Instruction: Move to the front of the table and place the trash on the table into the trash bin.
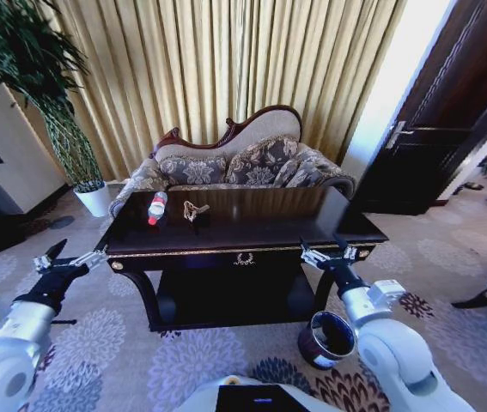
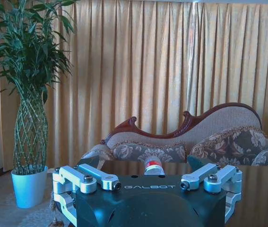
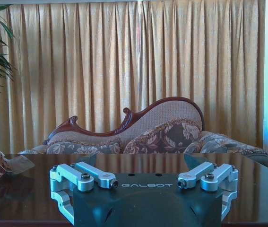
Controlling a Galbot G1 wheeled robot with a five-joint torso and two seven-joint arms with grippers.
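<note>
Glossy table (image 1: 252, 227) bears bottle (image 1: 156, 208) and wrapper (image 1: 194, 209).

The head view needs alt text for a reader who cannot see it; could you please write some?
A plastic bottle and a tan wrapper lie on a dark wooden table, a sofa behind it. The left gripper and right gripper hover open before its front corners, the right one near the trash bin.

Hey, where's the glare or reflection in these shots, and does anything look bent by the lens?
Head view: bright washout beside the door; door lines bow from lens distortion. Left wrist view: the glossy table mirrors the curtains. Right wrist view: blown-out light at the curtains' edge, sofa reflected in the tabletop.
</note>
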